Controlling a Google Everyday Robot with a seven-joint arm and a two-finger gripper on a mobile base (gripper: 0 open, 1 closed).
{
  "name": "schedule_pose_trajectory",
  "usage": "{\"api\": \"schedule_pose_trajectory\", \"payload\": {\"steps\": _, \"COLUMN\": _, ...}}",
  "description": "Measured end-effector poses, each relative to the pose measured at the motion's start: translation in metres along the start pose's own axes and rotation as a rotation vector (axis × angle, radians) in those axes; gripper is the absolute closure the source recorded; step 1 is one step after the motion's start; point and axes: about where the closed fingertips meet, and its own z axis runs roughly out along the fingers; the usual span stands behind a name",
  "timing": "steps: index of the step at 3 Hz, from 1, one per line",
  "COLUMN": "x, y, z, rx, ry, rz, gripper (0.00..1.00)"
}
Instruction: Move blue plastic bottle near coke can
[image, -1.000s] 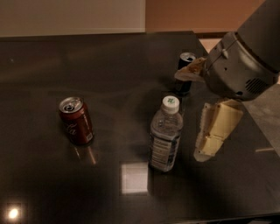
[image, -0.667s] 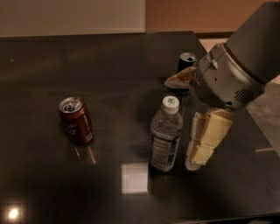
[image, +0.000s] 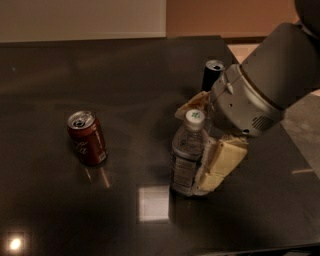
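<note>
One wide worktop (image: 100, 65) carries everything; its surface is dark, smooth and glossy, and a pale square of light (image: 154, 202) is mirrored on it near the front edge. The arm (image: 270, 85) is a thick grey rounded shell, and it comes in over the right edge. Its gripper (image: 192, 150) is at the blue plastic bottle (image: 186, 160), a little right of the middle and closer to the front edge. The cream, blocky fingers (image: 222, 160) are spread apart with the bottle between them: the near one lies against the bottle's right side, the far one is behind the white cap. One second ago the gripper was to the right of the bottle, with both fingers beside it; the bottle and both cans are in the same places. The bottle is clear ribbed plastic and stands upright; I cannot read its label. The coke can (image: 87, 137), short and red with a silver top, stands well apart in the left half; its white script is not readable. A slim dark can (image: 212, 75) stands toward the far right corner.
</note>
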Motion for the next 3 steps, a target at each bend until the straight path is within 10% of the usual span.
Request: {"api": "schedule_pose_trajectory", "payload": {"steps": 3, "x": -0.022, "y": -0.017, "z": -0.007, "rx": 0.007, "ry": -0.041, "rz": -0.023, "gripper": 0.88}}
